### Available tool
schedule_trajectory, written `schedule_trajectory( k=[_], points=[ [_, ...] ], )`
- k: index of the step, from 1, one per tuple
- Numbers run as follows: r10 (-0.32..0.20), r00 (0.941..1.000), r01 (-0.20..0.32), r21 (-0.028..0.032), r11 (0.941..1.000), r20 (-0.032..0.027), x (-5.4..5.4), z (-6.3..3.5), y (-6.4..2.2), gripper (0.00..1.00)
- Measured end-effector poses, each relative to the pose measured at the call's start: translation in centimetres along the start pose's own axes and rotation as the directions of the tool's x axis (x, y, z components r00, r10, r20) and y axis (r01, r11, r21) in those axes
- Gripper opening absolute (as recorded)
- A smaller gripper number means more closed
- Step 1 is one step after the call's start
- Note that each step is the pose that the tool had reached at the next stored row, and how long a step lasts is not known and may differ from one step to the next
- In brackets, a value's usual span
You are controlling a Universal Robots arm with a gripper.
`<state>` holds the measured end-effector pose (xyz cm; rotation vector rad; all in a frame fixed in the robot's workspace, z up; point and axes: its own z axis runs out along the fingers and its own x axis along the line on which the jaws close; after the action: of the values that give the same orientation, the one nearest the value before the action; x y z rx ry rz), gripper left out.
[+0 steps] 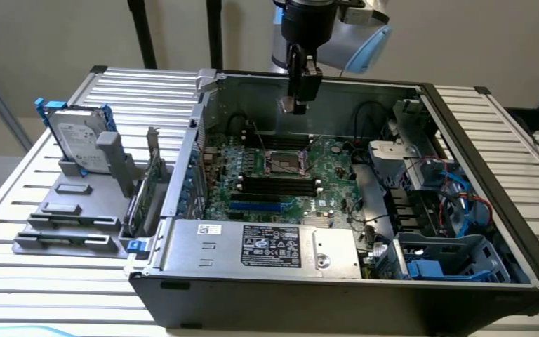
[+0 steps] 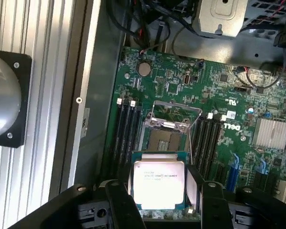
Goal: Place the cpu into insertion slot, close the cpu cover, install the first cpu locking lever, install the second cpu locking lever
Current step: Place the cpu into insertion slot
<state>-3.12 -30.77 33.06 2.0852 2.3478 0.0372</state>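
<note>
My gripper (image 1: 297, 105) hangs above the open computer case, well over the green circuit board (image 1: 335, 165). It is shut on the cpu (image 2: 158, 180), a pale silver square chip held flat between the two black fingers (image 2: 120, 200). The insertion slot (image 2: 163, 141) lies on the board beyond the chip, open, with its dark contact field showing. The cpu cover (image 2: 174, 120), a thin silver frame, is tilted up at the slot's far side. A thin wire locking lever (image 2: 191, 140) stands raised beside the slot. In the exterior view the slot (image 1: 285, 163) sits below and in front of the gripper.
Long black memory slots (image 1: 274, 186) flank the socket. A power supply (image 1: 269, 246) fills the case's near edge and a blue drive cage (image 1: 457, 256) stands at the exterior view's right. A hard drive (image 1: 78, 137) stands on a grey holder outside the case.
</note>
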Motion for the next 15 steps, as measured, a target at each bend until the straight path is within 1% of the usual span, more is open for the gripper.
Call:
schedule_trajectory(
  k=[3,7,8,9,10,13,14,15],
  points=[
    [0.054,0.9985,-0.054,-0.0009,0.9985,0.0009,0.0,0.14,0.00,0.54],
    [0.117,0.9932,-0.117,-0.0017,0.9932,0.0021,0.0,0.54,-0.01,0.54],
    [0.125,0.9921,-0.125,-0.0006,0.9921,0.0024,0.0,0.64,-0.01,0.54],
    [0.129,0.9916,-0.129,0.0021,0.9916,0.0027,0.0,0.72,0.00,0.54],
    [0.131,0.9914,-0.131,0.0069,0.9913,0.0028,0.0,0.78,0.04,0.54],
    [0.132,0.9912,-0.132,0.0260,0.9909,0.0029,-0.1,0.97,0.27,0.54],
    [0.132,0.9912,-0.132,0.0315,0.9907,0.0031,-0.1,1.04,0.38,0.54],
    [0.132,0.9912,-0.132,0.0352,0.9906,0.0031,-0.1,1.13,0.47,0.54]
  ],
)
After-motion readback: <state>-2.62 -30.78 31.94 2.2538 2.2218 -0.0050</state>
